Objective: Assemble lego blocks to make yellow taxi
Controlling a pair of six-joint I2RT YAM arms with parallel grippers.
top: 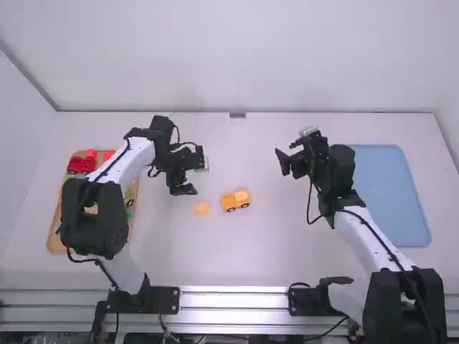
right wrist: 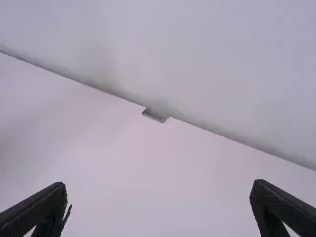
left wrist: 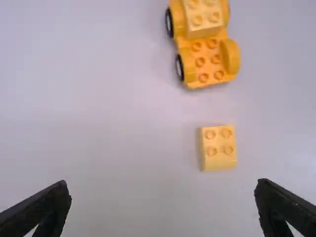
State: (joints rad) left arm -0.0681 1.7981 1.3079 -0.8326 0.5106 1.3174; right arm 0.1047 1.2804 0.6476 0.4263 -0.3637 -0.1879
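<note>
Mid-build, we judge: taxi base (left wrist: 210,61) carries a mounted block (left wrist: 203,19). Next we need to centre left claw (left wrist: 163,183) over loose block (left wrist: 218,150), lower, pinch. Block lies on the table (top: 251,251), camera-side of that claw, near it. Left fingers apart, empty; right claw (right wrist: 159,184) likewise.

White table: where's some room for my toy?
There's bare table between the yellow car and the metal rail, and more between the car and the back wall. It's crowded on the left: the left arm hangs over the brick tray, and the small yellow block sits near the car.
</note>
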